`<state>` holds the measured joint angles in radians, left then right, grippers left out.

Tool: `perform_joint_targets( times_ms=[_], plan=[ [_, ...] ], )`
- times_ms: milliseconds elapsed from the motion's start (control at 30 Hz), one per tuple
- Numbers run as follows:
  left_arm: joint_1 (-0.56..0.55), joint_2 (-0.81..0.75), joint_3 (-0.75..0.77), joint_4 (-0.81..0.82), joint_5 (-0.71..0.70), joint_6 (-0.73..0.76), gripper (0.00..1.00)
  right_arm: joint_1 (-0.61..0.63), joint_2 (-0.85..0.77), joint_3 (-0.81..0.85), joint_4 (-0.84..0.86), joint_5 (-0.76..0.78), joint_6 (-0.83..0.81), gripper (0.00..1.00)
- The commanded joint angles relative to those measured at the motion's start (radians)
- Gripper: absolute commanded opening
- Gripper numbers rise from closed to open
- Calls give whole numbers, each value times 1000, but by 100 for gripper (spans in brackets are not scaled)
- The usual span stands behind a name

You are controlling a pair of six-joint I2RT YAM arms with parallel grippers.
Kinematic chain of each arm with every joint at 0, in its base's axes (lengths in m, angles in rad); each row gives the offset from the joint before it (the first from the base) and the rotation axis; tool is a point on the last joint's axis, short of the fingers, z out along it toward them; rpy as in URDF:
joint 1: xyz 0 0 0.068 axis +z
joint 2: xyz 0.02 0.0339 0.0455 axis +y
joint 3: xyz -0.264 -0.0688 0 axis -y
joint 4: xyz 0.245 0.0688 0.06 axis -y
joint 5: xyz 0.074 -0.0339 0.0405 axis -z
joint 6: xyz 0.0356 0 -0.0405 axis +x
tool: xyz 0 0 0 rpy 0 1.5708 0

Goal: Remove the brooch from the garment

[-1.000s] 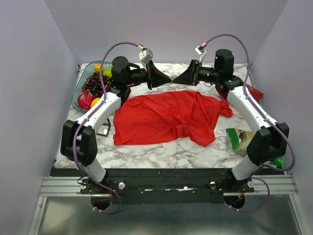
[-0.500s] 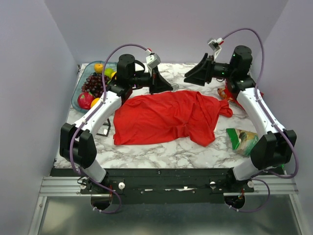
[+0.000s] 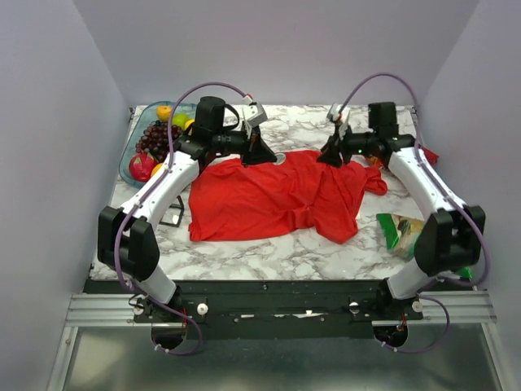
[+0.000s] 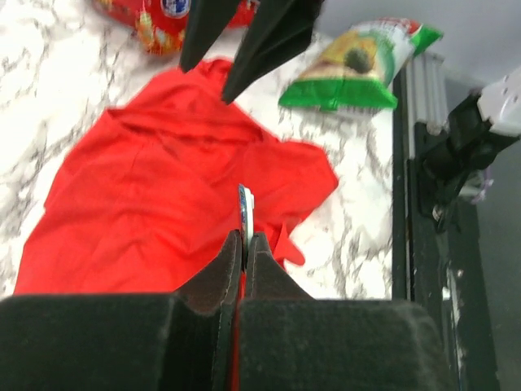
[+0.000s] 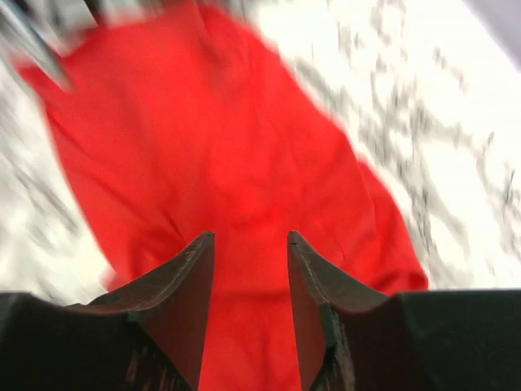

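Right of the garment, the green snack bag carries print too small to read. Over the garment's far edge the left gripper pinches the brooch, seen edge-on. The right gripper, blurred, hangs half-spread and empty.

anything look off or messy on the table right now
Only the red T-shirt: it lies rumpled, its right side bunched in folds rather than spread flat. Nothing looks spilled or broken.
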<state>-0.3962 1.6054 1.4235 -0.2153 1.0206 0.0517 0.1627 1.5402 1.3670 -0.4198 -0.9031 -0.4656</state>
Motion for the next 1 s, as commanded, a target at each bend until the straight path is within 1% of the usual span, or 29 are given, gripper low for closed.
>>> perform_joint_targets(
  times_ms=[0, 33, 67, 167, 200, 267, 300, 333, 367, 400, 433, 500, 533, 567, 600, 633, 667, 733, 800, 833, 867, 900, 967],
  plan=[
    [20, -74, -31, -234, -70, 262, 0, 21, 164, 32, -407, 294, -611, 47],
    [22, -82, -40, -257, -79, 287, 0, 21, 207, 41, -425, 343, -631, 47],
    [25, -100, -55, -280, -97, 347, 0, 21, 225, 47, -460, 355, -665, 45],
    [39, -140, -83, -390, -149, 448, 0, 32, 280, 58, -545, 407, -717, 36],
    [43, -148, -87, -460, -165, 520, 0, 43, 293, 57, -563, 427, -734, 35],
    [59, -171, -90, -547, -203, 608, 0, 47, 322, 44, -609, 464, -757, 34],
    [65, -176, -86, -661, -232, 657, 0, 47, 330, 37, -609, 478, -759, 34],
    [71, -177, -69, -732, -253, 801, 0, 49, 334, 18, -611, 515, -760, 34],
    [91, -177, -61, -796, -284, 853, 0, 49, 342, 9, -608, 536, -759, 34],
    [100, -177, -55, -890, -362, 899, 0, 47, 353, 0, -600, 561, -749, 34],
    [117, -179, -52, -930, -396, 966, 0, 49, 356, -11, -590, 625, -745, 34],
    [183, -188, -57, -1030, -456, 1054, 0, 47, 376, -37, -557, 690, -736, 33],
    [204, -191, -64, -1053, -518, 1088, 0, 49, 382, -43, -547, 757, -731, 33],
    [227, -200, -89, -1067, -560, 1155, 0, 47, 388, -49, -518, 789, -725, 33],
    [273, -202, -104, -1087, -600, 1184, 0, 43, 396, -54, -504, 822, -713, 33],
    [295, -202, -119, -1092, -679, 1218, 0, 40, 415, -52, -491, 881, -703, 32],
    [319, -200, -155, -1095, -715, 1275, 0, 35, 428, -43, -475, 898, -696, 32],
    [387, -199, -188, -1095, -783, 1341, 0, 20, 454, -10, -468, 952, -668, 32],
    [433, -187, -241, -1066, -872, 1411, 1, 6, 460, 10, -459, 960, -647, 31],
    [468, -183, -259, -1046, -901, 1424, 1, 5, 459, 20, -452, 974, -640, 31],
    [479, -171, -290, -1023, -956, 1435, 1, 3, 448, 20, -438, 978, -637, 31],
    [491, -164, -304, -971, -974, 1444, 1, 3, 440, 23, -438, 972, -628, 31],
    [513, -144, -322, -923, -994, 1442, 1, 5, 413, 49, -468, 911, -610, 31]
  ],
)
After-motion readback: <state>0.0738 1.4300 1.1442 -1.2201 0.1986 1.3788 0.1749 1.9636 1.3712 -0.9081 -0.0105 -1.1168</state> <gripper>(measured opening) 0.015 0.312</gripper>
